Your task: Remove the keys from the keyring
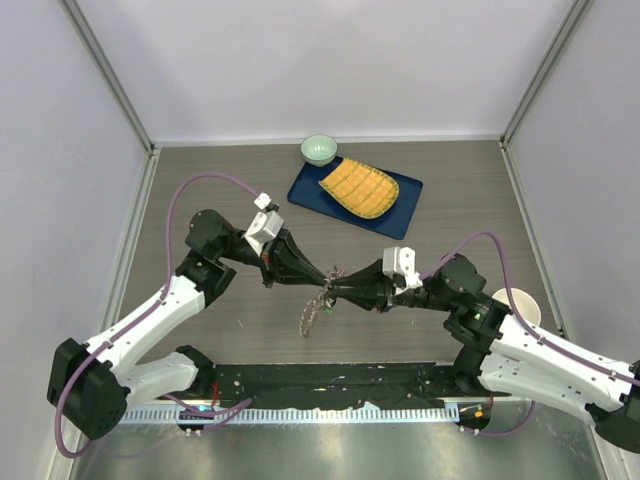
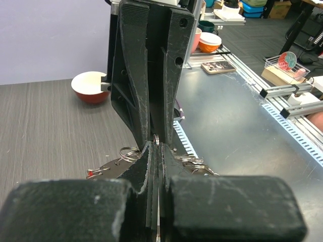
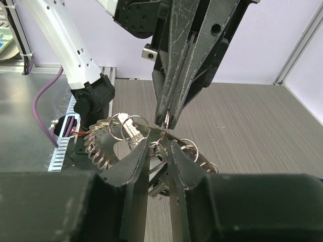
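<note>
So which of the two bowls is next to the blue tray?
The pale green bowl at the far edge, right by the blue tray; the other bowl, white inside, sits far off to the right.

Shiny metal keys (image 1: 306, 322) and keyring (image 1: 322, 296); scuffed matt plastic fingers (image 3: 177, 65).

From above, the keys (image 1: 310, 316) are too small to be told apart. In the left wrist view, the keyring (image 2: 113, 166) is largely hidden behind the fingers (image 2: 144, 174) of the left gripper (image 2: 157, 146).
</note>
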`<state>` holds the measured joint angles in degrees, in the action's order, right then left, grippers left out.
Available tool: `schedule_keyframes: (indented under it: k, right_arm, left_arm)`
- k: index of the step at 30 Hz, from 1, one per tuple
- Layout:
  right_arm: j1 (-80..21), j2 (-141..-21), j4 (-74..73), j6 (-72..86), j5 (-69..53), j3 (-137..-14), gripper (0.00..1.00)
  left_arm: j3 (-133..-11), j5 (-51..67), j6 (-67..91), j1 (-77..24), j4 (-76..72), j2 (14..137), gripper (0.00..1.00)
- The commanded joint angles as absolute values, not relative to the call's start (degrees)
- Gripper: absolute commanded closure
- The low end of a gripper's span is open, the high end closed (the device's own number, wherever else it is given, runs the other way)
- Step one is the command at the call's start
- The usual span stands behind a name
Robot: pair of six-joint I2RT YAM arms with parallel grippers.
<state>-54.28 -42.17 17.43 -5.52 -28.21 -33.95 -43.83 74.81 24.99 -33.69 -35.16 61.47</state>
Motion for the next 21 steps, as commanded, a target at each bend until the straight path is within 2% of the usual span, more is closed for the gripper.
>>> schedule_keyframes:
  k: [1,2,3,4,10,21]
  right_arm:
    - [-54.5,-42.5,15.2,-4.9,-26.9,-34.8,0.78]
    - [-54.5,-42.5,14.5,-5.0,-26.5,-35.2,0.82]
    - [-54.5,-42.5,13.5,-5.8,-26.3,-35.5,0.95]
    - [-54.5,-42.5,11.8,-6.1,-25.9,-35.9,0.99]
    - [-54.5,-41.5,5.1,-11.4,-19.8,-39.8,0.99]
    - [-54.6,-44.4,-5.6,-26.1,-18.5,-49.0,0.99]
  left_arm:
    - [-46.5,73.7,23.0,-33.8,-35.3,59.4,1.0]
    - [-46.7,73.6,22.7,-33.8,-34.8,59.3,1.0]
    - [-46.8,73.7,22.3,-33.8,-34.3,59.2,1.0]
    - [-46.8,73.7,21.3,-33.8,-33.0,59.1,1.0]
    - [-47.7,72.5,14.0,-33.7,-22.6,58.5,1.0]
    - [-46.9,71.5,10.0,-33.8,-16.7,57.8,1.0]
